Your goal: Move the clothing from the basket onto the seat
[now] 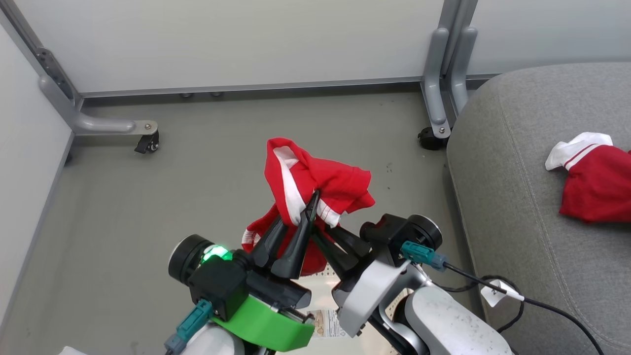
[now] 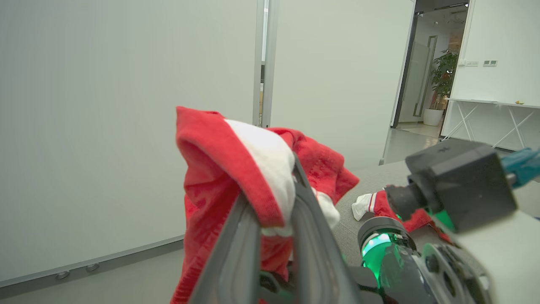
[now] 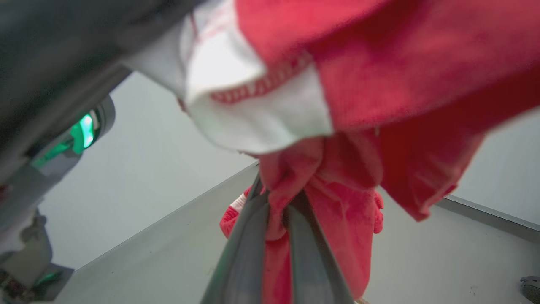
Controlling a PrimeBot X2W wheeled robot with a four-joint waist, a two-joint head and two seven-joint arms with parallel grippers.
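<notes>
Looking from the head view, we find the large grey woven-fabric seat (image 1: 517, 207) taking up the right side. Its rounded left edge lies to the right of both arms, so we judge that the coming carry runs rightward. One laid garment (image 1: 599, 190), bright red soft fabric with a white cuff, rests on the seat toward its right. Near us, beneath the arms, a bare patch of the cream-white perforated plastic basket (image 1: 326, 291) shows. Above it hangs the held garment (image 1: 320, 180), bright red soft fabric with a white band. It is bunched, and its length runs down from the left claw's tips toward the basket, left of the seat and not touching it. Our left claw (image 1: 301, 211) is closed on the white band at the top. Our right claw (image 3: 276, 207) is pinched tight on a red fold lower down. The right arm stands nearer the seat, so we expect it to lead the swing across.
</notes>
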